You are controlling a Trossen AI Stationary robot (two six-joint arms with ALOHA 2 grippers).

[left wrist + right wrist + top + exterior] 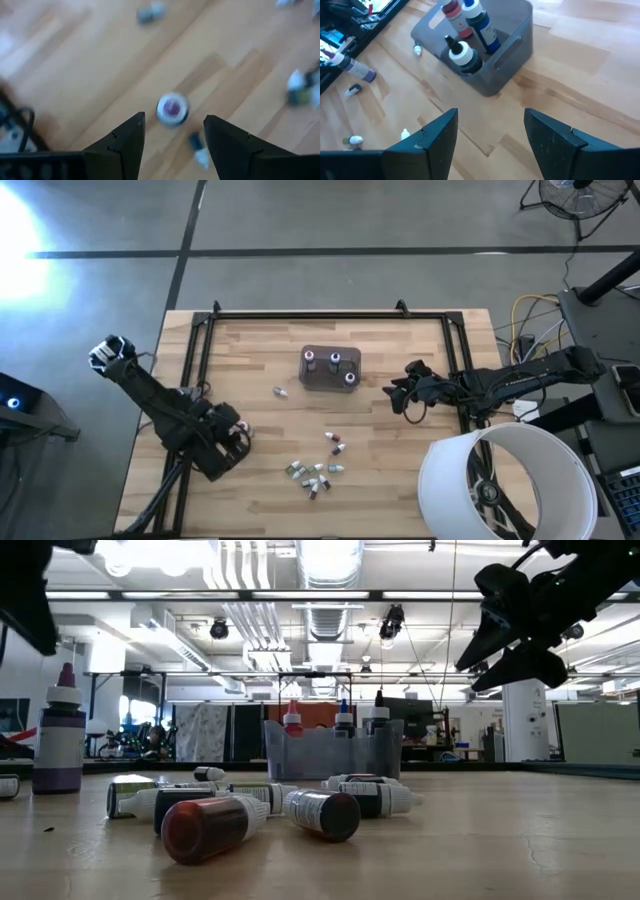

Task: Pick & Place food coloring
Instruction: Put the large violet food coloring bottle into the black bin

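Note:
Several small food coloring bottles [316, 470] lie on their sides in a cluster near the table's near edge, close up in the low view [250, 812]. A taller purple bottle [172, 109] stands upright on its base at the left [60, 735]. My left gripper [175, 117] hovers open above it, one finger on either side and clear of the cap [238, 442]. The grey tub [310, 380] holds three upright bottles, red [452, 12], blue [480, 22] and black [465, 55]. My right gripper [490, 112] is open in the air just right of the tub [398, 395].
One tiny bottle [281, 392] lies alone left of the tub. A black frame [300, 317] runs along the table's far, left and right edges. A large white cylinder [500, 480] stands at the near right corner. Bare wood lies between the tub and the cluster.

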